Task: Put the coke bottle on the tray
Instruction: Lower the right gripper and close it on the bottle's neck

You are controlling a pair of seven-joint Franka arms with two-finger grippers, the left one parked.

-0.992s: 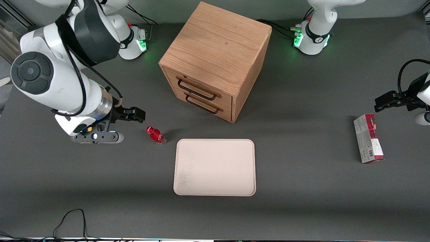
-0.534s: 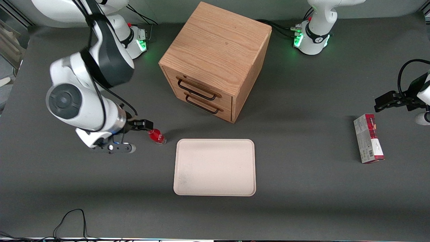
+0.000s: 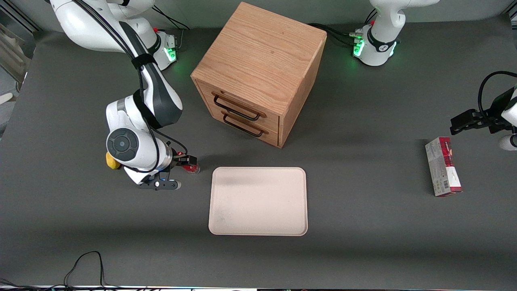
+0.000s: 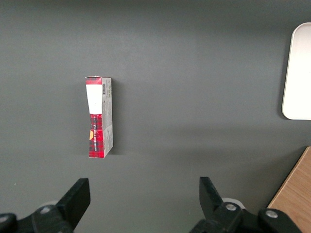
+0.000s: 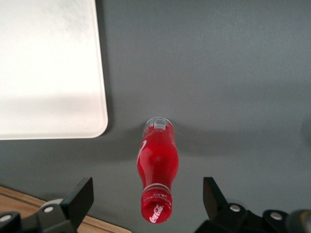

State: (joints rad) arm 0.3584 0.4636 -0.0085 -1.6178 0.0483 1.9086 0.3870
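Observation:
The coke bottle [image 5: 157,174], small and red with a red cap and clear base, stands upright on the dark table beside the cream tray [image 3: 258,201]. In the front view only a bit of the bottle [image 3: 193,168] shows under my gripper [image 3: 187,162]. My gripper [image 5: 148,199] is open and hangs right over the bottle, one finger on each side of the cap, apart from it. The tray [image 5: 48,68] lies flat and bare, a short gap from the bottle.
A wooden drawer cabinet [image 3: 258,72] stands farther from the front camera than the tray. A yellow lump [image 3: 111,161] peeks out beside my arm. A red-and-grey carton [image 3: 443,171] lies toward the parked arm's end; it also shows in the left wrist view [image 4: 99,116].
My gripper has moved sideways toward the tray and down, from beside the bottle to directly over it. The bottle and tray have not moved. The yellow lump has come into view.

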